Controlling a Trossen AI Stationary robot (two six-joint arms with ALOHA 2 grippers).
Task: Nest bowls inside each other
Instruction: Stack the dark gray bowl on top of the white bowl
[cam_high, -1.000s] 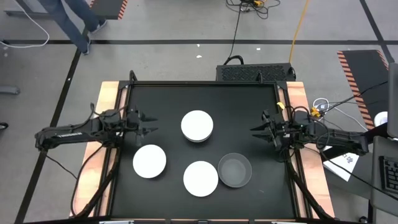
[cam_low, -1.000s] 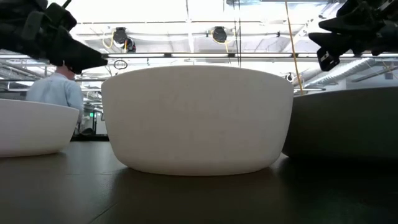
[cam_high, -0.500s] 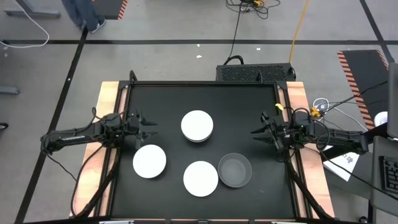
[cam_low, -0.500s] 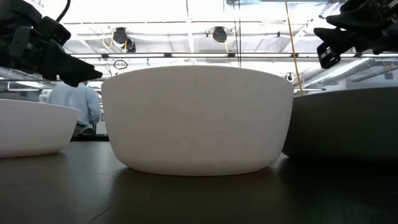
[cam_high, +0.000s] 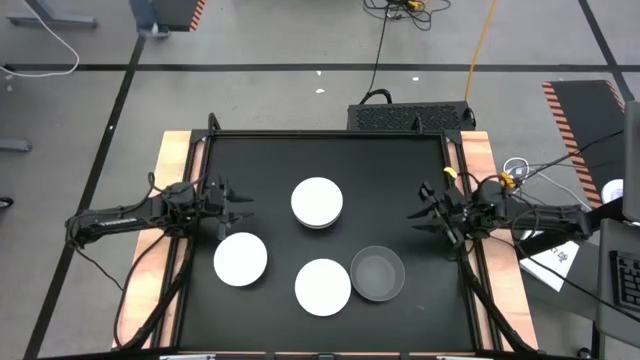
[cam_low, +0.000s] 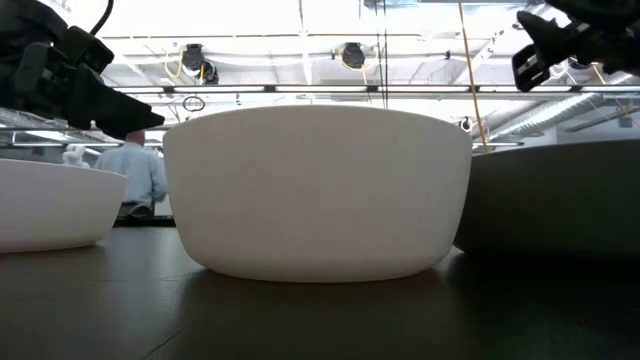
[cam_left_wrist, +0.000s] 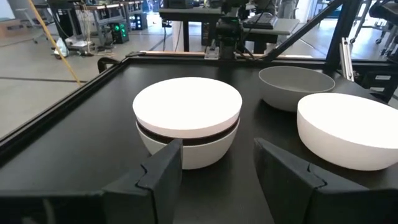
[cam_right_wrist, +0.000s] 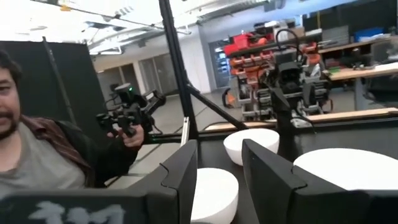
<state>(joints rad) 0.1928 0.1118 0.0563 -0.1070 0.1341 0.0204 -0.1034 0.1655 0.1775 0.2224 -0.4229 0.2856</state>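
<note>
Four groups of bowls stand on their bases on the black table. In the middle is a stack (cam_high: 317, 202) (cam_left_wrist: 188, 118) with a white bowl on top, a dark band under its rim and a white bowl below. Nearer are a white bowl (cam_high: 240, 258), a second white bowl (cam_high: 322, 286) (cam_low: 318, 190) and a grey bowl (cam_high: 377, 273) (cam_left_wrist: 295, 87). My left gripper (cam_high: 240, 203) (cam_left_wrist: 217, 165) hovers open left of the stack, pointing at it. My right gripper (cam_high: 415, 213) (cam_right_wrist: 219, 168) hovers open right of the stack, nothing between its fingers.
A raised black rim (cam_high: 452, 200) runs round the table, with wooden strips (cam_high: 172, 180) outside it. A black box (cam_high: 410, 117) sits behind the far edge. A person (cam_right_wrist: 37, 149) holding a hand-held device shows in the right wrist view beyond the table.
My left gripper has sunk a little toward the table, staying open and pointed at the stack. My right gripper has tipped its fingers upward and stayed in place. The bowls have not moved. A person beyond the far left corner has walked toward the top edge of the high view.
</note>
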